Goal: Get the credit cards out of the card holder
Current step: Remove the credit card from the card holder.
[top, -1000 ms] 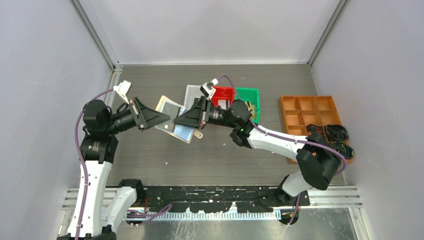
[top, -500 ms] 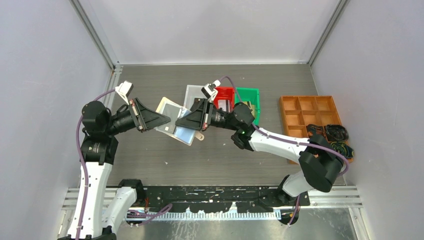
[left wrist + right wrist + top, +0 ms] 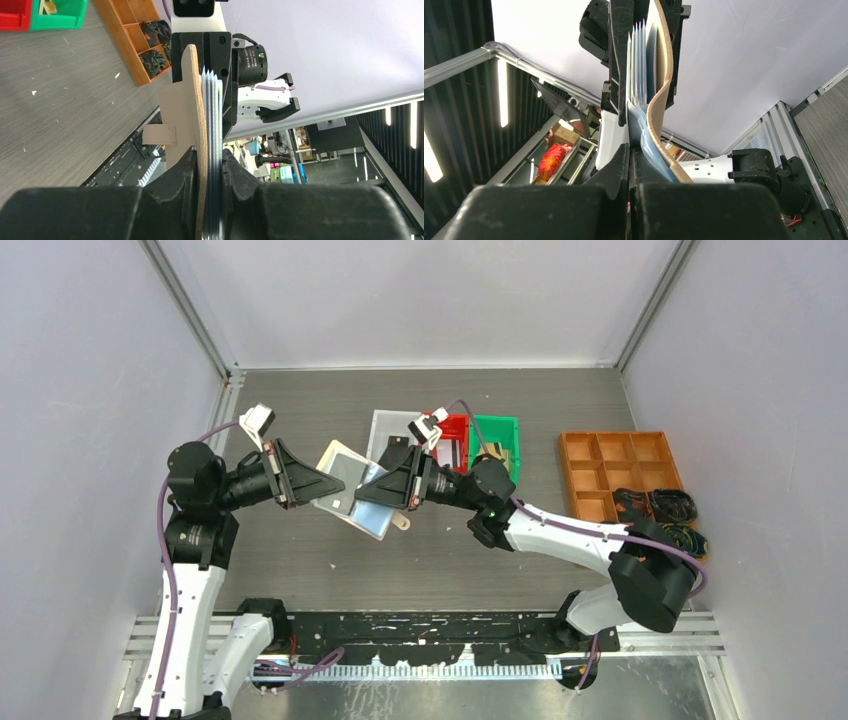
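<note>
card holder point(image 3: 192, 100) aloft between my claws | left claw point(image 3: 209, 167) clamps one edge | right claw point(image 3: 629, 150) pinches opposite edge

No legible text, labels, brands or numbers on anything in view.

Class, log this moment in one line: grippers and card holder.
left gripper: shut on card holder | right gripper: shut on clear sleeves | card holder: aloft between both
</note>
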You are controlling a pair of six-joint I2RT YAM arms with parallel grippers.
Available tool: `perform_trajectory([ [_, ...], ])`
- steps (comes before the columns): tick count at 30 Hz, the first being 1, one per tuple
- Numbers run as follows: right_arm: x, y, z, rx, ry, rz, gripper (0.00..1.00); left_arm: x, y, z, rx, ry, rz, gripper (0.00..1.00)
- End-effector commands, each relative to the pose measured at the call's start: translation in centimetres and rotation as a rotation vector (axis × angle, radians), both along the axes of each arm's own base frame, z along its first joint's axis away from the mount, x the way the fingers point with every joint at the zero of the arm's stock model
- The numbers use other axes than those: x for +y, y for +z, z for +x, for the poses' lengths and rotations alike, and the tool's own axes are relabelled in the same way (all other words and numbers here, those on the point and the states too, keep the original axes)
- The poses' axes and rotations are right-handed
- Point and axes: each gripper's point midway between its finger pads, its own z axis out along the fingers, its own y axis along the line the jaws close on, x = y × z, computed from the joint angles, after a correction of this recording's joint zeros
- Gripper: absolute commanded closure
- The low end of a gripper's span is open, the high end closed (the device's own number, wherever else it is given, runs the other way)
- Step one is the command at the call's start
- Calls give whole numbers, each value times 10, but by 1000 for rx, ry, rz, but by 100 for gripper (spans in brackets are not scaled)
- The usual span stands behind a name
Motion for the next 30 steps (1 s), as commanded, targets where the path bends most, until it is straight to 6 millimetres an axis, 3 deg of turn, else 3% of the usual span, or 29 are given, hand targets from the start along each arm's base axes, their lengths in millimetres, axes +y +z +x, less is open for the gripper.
perform_trajectory([
  [1, -4, -4, 9, -9, -64, -21, 99, -4, 25, -29, -107, -119, -19, 81],
  [16, -10, -11, 4, -7, -59, -36, 99, -4, 29, -31, -105, -118, -23, 76],
  [21, -10, -12, 3, -7, -56, -38, 99, -4, 29, -30, -104, -114, -23, 84],
  [30, -15, -17, 2, 1, -75, -40, 99, -4, 35, -31, -124, -107, -28, 83],
])
